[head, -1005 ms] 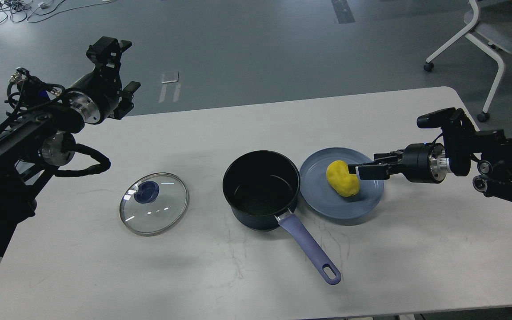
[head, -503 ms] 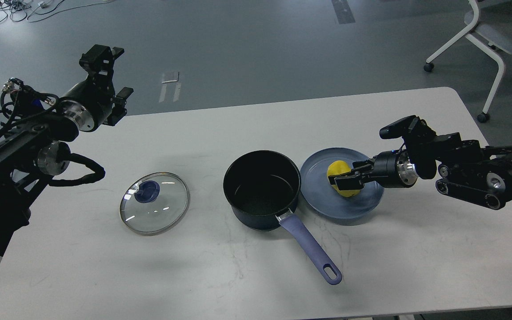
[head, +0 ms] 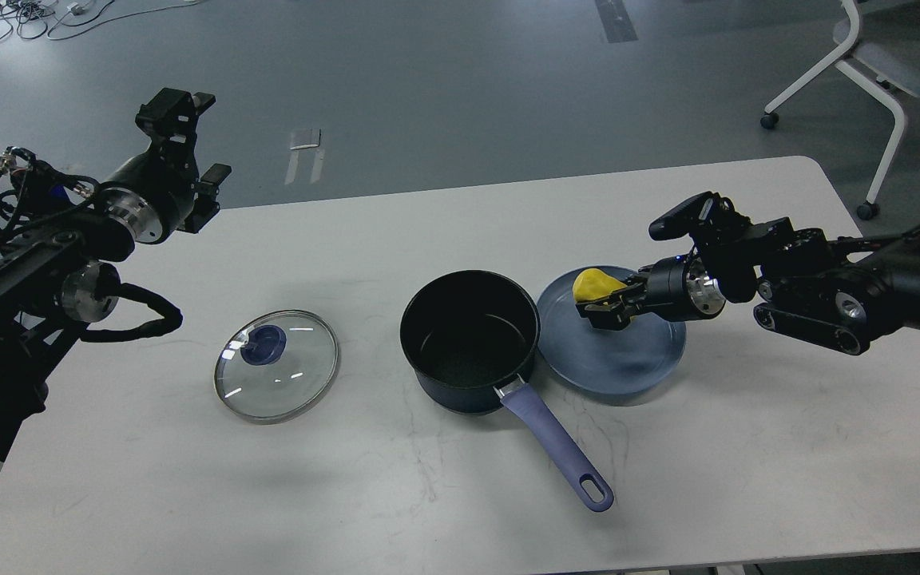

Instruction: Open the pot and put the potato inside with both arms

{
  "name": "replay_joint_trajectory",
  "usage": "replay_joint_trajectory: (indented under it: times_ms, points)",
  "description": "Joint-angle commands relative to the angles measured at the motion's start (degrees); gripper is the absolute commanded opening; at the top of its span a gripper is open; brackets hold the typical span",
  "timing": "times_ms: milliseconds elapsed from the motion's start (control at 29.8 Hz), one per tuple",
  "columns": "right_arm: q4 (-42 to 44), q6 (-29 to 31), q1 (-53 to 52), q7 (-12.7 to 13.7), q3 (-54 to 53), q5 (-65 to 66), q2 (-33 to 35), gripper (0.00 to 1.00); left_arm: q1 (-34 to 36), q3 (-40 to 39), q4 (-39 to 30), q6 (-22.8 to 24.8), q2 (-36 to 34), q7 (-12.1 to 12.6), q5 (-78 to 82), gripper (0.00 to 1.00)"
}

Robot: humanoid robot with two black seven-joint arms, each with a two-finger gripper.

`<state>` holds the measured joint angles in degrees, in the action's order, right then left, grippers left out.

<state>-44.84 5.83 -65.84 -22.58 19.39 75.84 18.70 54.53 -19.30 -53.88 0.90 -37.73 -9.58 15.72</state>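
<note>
Potato (head: 592, 285): pinched in the right gripper (head: 605, 307), raised just off the blue plate (head: 612, 359), beside the pot (head: 469, 339). Pot open and empty, ready to receive. Glass lid (head: 277, 366) parked flat to the left, clear of the path. Left gripper (head: 180, 160) high at the table's far edge, fingers spread, empty.

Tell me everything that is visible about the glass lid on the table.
The lid is round, of clear glass with a thin metal rim, and has a dark blue knob that sits off-centre in this view. It lies flat on the white table, left of the open black pot and apart from it. Small light reflections show on the glass, and the table shows through it. Nothing touches it but the table; the left gripper is raised far behind it.
</note>
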Motion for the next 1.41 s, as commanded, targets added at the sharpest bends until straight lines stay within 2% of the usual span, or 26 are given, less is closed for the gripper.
replay_joint_trajectory:
  times_ms: [0,134,235,402,503,570,603,704,838,972,1072,1173,1273,1340,1374]
  points:
    - [-1.9,-0.2,-3.1,-2.0,-0.3,-0.5,0.2,0.24,-0.1,0.0,0.0,0.1,0.0,-0.3,0.2,0.98]
    - [-5.1,0.6,-8.6,-3.3,-0.6,-6.0,-1.0,0.24,0.0,0.0,0.0,0.2,0.1,-0.7,0.2,0.98]
    - [-6.0,1.6,-12.1,-3.3,0.0,-12.6,-5.2,0.25,0.0,-0.7,-0.1,0.3,0.1,-0.3,0.1,0.98]
    - [-3.9,4.4,-13.2,-3.4,0.6,-14.1,-12.4,0.25,0.0,-1.1,-0.5,0.5,0.2,0.2,-0.7,0.98]
    - [-2.4,6.0,-12.8,-3.3,2.3,-14.3,-15.5,0.50,0.0,-1.3,-0.6,0.9,0.2,0.3,-1.0,0.98]
    - [-2.4,6.5,-12.7,-3.2,3.1,-14.3,-15.7,0.73,0.0,-1.3,-0.5,1.0,0.2,0.3,-1.0,0.98]
    - [-2.6,6.7,-12.6,-3.0,3.7,-14.4,-15.6,0.95,0.0,-1.3,-0.6,1.0,0.2,0.3,-1.0,0.98]
    - [-3.1,7.3,-12.5,-2.7,4.2,-14.5,-15.1,1.00,0.0,-2.4,-0.6,1.1,0.2,0.3,-1.0,0.98]
    - [-3.1,9.3,-12.4,-2.6,3.8,-14.5,-13.3,1.00,0.0,-2.8,-0.6,2.8,0.2,0.4,-1.0,0.98]
    - [-2.6,8.9,-12.5,-1.4,2.9,-15.1,-12.3,1.00,0.0,-2.8,-0.5,3.3,0.5,1.6,-1.0,0.98]
    - [-2.0,8.5,-12.4,-1.3,-2.0,-19.8,-9.7,1.00,0.3,-2.1,-0.3,3.0,1.1,1.5,-0.9,0.98]
    - [-1.7,8.2,-10.9,-1.3,-9.9,-28.9,-6.1,1.00,0.2,-2.9,-0.1,3.6,1.5,1.3,-1.1,0.98]
    - [-2.0,8.5,-5.6,-1.3,-19.2,-44.1,-4.6,1.00,-0.5,-3.8,-0.3,3.8,3.3,1.1,-5.3,0.98]
    - [-1.9,8.5,-1.0,-1.2,-26.5,-53.9,-4.6,1.00,-2.0,-5.5,-0.3,7.0,3.6,1.4,-11.9,0.98]
    - [-1.9,8.5,-1.0,-1.2,-26.5,-54.0,-4.6,1.00,-2.0,-5.5,-0.3,7.0,3.6,1.4,-11.9,0.98]
